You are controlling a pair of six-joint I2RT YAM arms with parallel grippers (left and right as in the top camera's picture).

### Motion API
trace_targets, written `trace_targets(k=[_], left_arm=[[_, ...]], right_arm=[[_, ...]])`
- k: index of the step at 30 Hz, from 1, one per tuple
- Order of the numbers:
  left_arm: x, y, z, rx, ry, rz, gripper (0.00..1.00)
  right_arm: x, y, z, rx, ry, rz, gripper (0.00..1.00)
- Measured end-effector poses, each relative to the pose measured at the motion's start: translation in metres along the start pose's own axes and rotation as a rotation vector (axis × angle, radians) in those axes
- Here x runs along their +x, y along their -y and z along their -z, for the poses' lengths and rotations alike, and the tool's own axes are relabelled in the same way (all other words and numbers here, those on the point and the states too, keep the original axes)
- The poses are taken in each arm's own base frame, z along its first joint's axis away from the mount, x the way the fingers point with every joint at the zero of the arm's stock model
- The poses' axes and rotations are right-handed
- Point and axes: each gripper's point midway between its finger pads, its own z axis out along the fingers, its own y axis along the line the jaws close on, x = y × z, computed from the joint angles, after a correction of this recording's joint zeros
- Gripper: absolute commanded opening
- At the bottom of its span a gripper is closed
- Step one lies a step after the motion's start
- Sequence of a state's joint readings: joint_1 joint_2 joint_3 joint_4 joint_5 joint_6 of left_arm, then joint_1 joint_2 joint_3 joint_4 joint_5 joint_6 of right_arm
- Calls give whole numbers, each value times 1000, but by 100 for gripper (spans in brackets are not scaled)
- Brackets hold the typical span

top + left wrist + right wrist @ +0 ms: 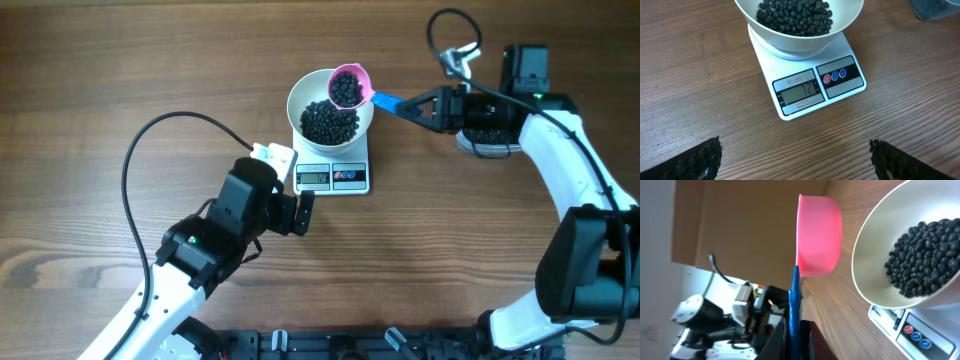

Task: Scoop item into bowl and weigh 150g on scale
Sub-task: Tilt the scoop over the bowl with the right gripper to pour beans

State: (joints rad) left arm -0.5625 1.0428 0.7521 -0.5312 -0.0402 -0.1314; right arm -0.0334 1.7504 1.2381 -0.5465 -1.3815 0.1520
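- Your right gripper [425, 105] is clenched hard on the thin blue plastic handle [795, 305] of a pink round scoop [348, 88]. The right wrist view shows the handle pinched edge-on between the fingers [807, 342]. That grip should stop the cup rolling by itself.
- Further out along that handle, the cup hangs above the scale's back right part, over the bowl's rim. It carries a load of small round black beans [346, 90] and looks level, so I judge the pour has not begun.
- The round glossy white bowl [300, 100] sits centred on the small flat white rectangular kitchen scale [765, 55], so every added bean is weighed. A dark heap of the same beans [795, 15] already lies inside it.
- The scale's grey display [802, 91] seems to read 72, roughly half the target, so more scoops are probably needed. Tip slowly, because spilled beans will roll.
- Your left gripper [795, 165] is released, jaws spread wide and grasping nothing. It hovers off the scale's front edge, apart from it. That likely keeps its camera on the digits while staying out of the pour.
- Right of the scale, beneath your right arm, a clear plastic tub [488, 140] with dark contents is probably the supply.
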Motion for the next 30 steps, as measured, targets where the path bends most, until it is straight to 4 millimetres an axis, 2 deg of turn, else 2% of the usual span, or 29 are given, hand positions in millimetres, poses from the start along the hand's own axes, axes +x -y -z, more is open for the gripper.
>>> trace_targets(k=[6,11,15,24,30], left_arm=[[0,0,0,0,0,0,100],[0,0,0,0,0,0,100],[0,0,0,0,0,0,100],[0,0,0,0,0,0,100],[0,0,0,0,0,0,100]], right_arm=[[1,8,-12,129,-7,46,4],[-7,-3,-11,229,27,156,4],[-9,-8,-20,287,31,231,4],[-3,9,-44,445,-31,424,4],[-3,19,-49,538,-55,506,4]])
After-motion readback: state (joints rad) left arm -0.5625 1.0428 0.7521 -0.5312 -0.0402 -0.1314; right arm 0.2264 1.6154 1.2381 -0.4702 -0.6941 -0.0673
